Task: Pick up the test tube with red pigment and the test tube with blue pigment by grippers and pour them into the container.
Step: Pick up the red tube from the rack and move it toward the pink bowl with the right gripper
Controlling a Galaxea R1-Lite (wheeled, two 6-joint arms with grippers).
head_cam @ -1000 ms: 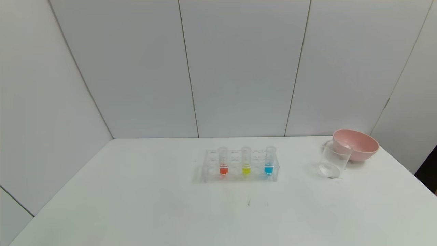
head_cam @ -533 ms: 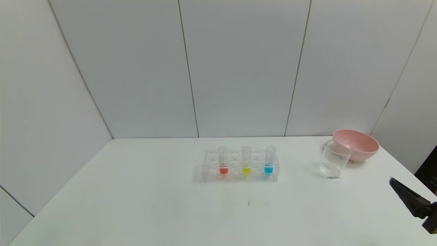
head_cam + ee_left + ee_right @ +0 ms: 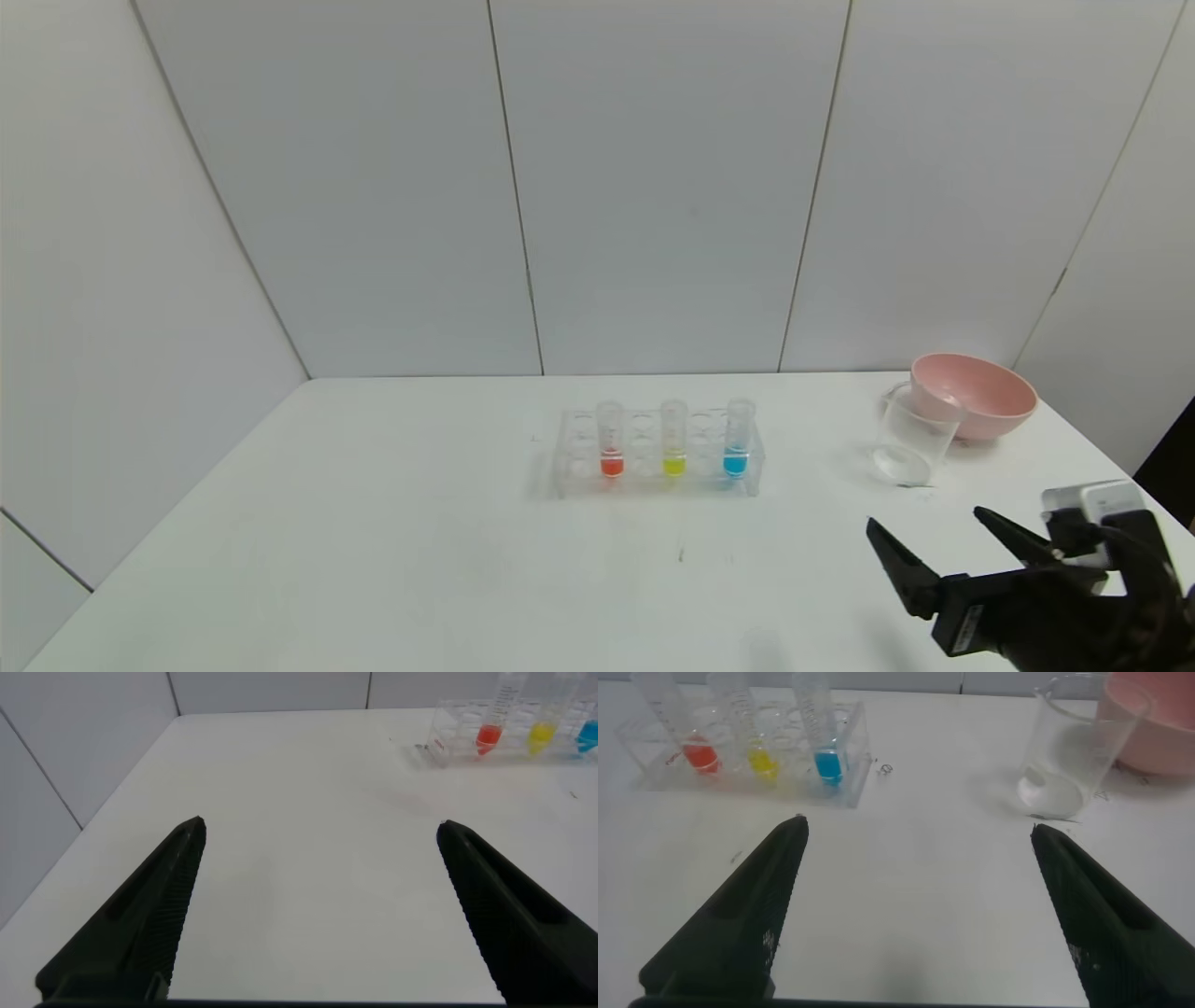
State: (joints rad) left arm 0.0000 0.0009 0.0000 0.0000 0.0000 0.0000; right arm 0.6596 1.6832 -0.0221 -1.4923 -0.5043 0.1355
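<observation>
- Right now my right gripper (image 3: 934,534) sits lower right of head frame, jaws wide, bare white table (image 3: 373,523) btwn it and clear rack (image 3: 653,457).
- Red tube (image 3: 610,441) and blue tube (image 3: 738,439) stand upright mid-frame.
- Glass beaker (image 3: 910,446) touches pink bowl (image 3: 976,394), right edge.
- Left gripper (image 3: 318,835) wide too.

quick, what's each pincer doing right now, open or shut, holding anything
Left pincer: open, holding nothing, over bare table.
Right pincer: open, holding nothing, near the container.
</observation>
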